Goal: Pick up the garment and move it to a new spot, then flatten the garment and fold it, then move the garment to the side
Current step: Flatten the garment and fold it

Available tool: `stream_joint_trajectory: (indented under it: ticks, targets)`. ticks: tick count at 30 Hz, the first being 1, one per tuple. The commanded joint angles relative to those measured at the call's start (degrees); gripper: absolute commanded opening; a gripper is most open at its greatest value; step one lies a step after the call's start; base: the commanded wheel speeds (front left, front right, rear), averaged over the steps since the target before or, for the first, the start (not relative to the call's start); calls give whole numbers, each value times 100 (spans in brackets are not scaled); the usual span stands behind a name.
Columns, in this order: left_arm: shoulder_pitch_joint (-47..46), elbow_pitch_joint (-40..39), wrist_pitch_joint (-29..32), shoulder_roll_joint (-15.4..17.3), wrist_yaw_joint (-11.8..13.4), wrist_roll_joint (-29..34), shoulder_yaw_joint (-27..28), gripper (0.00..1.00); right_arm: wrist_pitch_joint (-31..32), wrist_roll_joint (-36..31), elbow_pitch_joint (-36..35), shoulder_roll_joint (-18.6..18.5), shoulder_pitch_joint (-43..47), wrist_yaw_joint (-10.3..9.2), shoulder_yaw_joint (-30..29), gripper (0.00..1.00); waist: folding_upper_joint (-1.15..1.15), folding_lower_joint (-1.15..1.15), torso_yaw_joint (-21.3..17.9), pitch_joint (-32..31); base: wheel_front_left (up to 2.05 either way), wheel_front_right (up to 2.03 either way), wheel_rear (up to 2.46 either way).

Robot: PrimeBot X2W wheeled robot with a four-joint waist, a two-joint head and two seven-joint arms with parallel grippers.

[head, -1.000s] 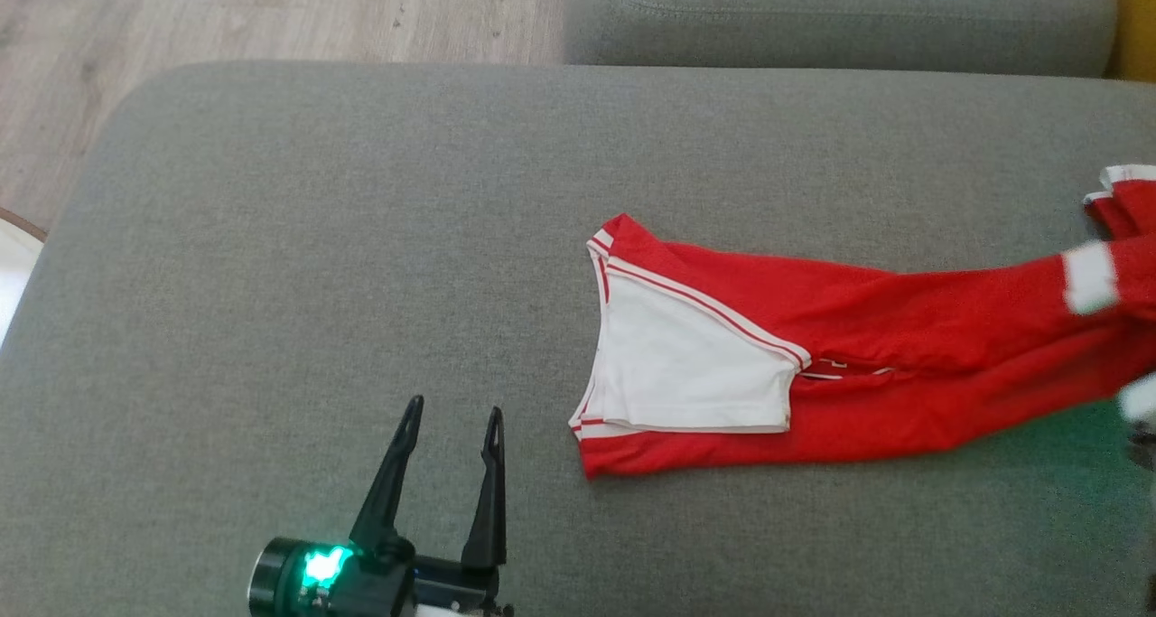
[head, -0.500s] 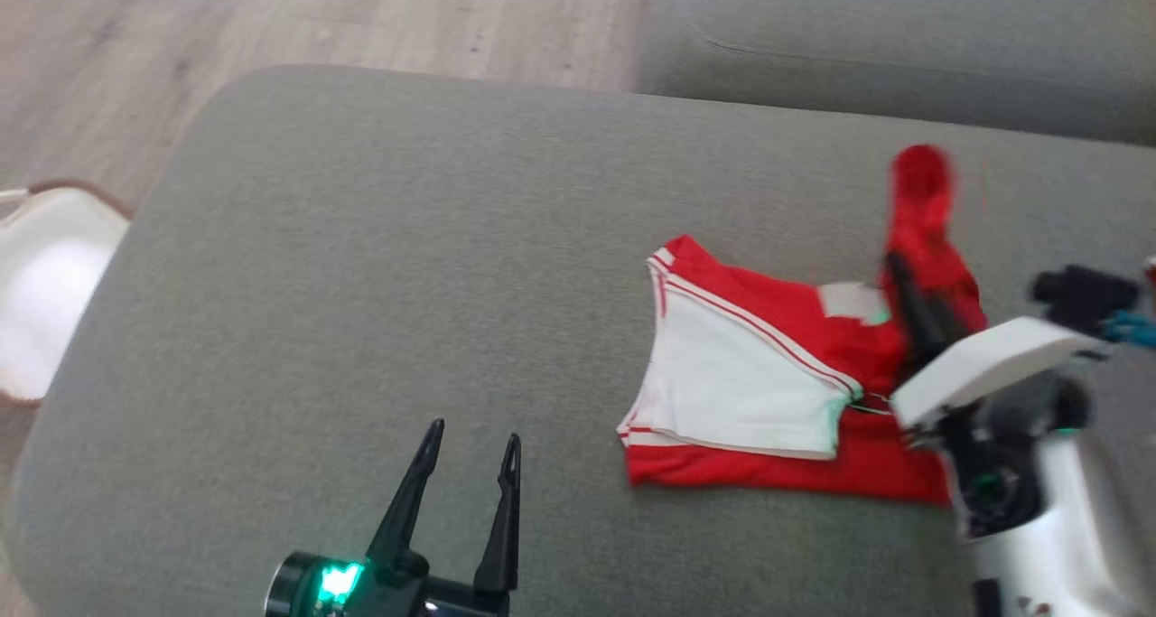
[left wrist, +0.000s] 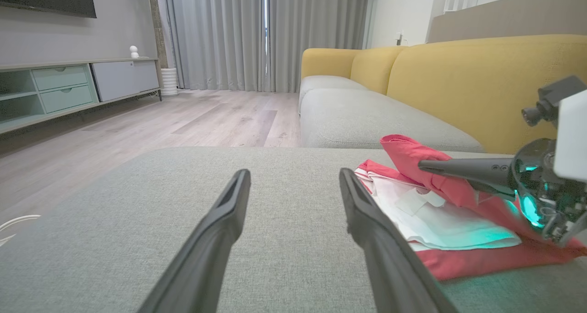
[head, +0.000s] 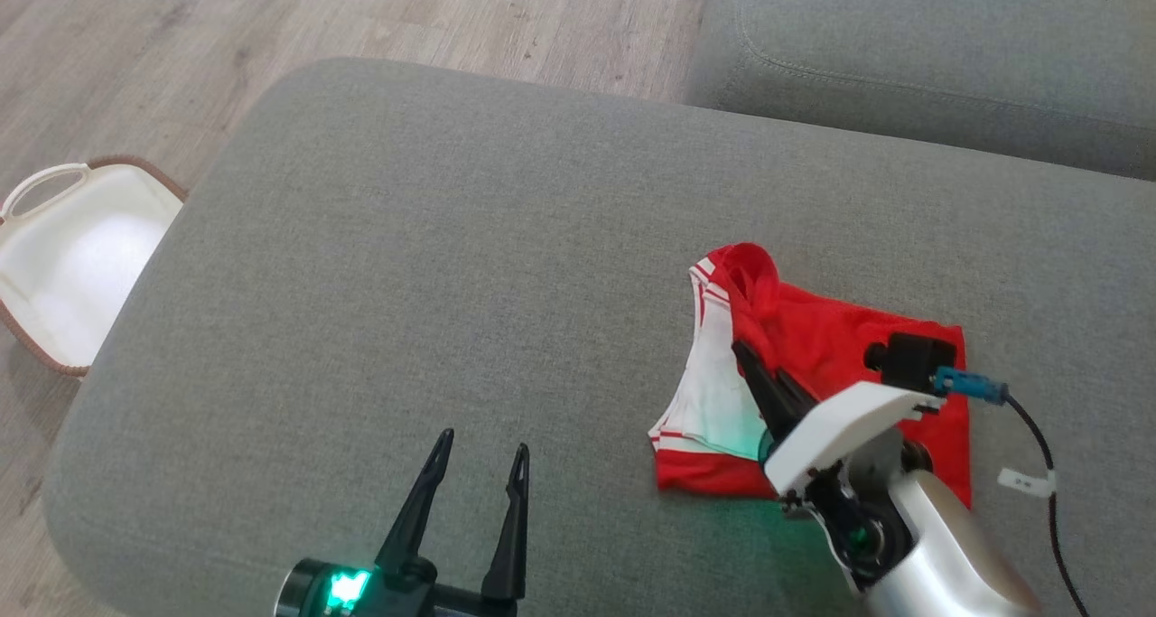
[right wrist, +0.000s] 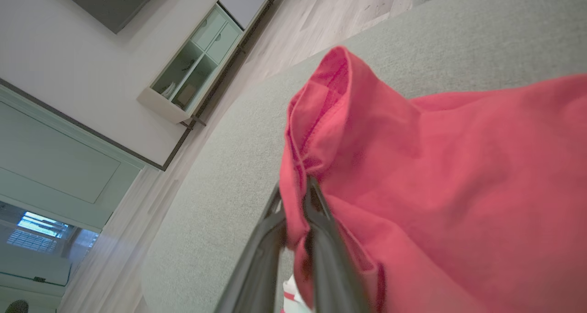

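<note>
Setting: living room with pale wood floor (head: 361, 12). A broad grey cushion (head: 452, 283) serves as the work area.
Background: a second grey seat (head: 903, 48) lies past the cushion's far right corner. A yellow sofa back (left wrist: 481, 74) rises behind it in the left wrist view.
Garment, location: the garment (head: 813, 337) sits on the cushion, right of its middle, well inside all edges.
Garment, colour: bright red cloth with a white panel (head: 713, 400) on the side facing the cushion's left. White-and-red striped trim runs along that panel's edge.
Garment, lay: the lower layers lie flat on the cushion, folded into a compact heap. One red fold is lifted above them, and its end curls into a raised loop toward the cushion's far side.
Garment, condition: creased and bunched where lifted; the white panel is smooth.
Right claw: the right claw (head: 742, 350) is drawn narrow, pinching the lifted red fold between its fingers (right wrist: 321, 239) just above the heap.
Left claw: the left claw (head: 483, 445) stands wide with nothing between its fingers. It is over bare cushion near the front edge, apart from the garment.
Basket: a white basket (head: 90, 238) with a brown rim stands on the floor beside the cushion's left edge.
</note>
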Motion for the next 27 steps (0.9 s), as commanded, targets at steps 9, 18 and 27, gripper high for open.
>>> stream_joint_trajectory:
  ticks: [9, 18, 27]
  targets:
    - [-66, -185, -53, -140, -27, 129, 349, 100, -995, 507, 219, 17, -779, 39, 573, 100, 0, 0, -170, -81, 0, 0, 0]
    - [183, -337, -53, -190, 41, -53, 701, 100, -2008, -930, -8, -225, -305, 39, -82, 100, 0, 0, -752, -347, 0, 0, 0]
    - [295, -460, -53, -284, 95, -200, 1068, 100, -2435, -2192, -998, -869, 916, 39, -591, 100, 0, 0, -1250, -520, 0, 0, 0]
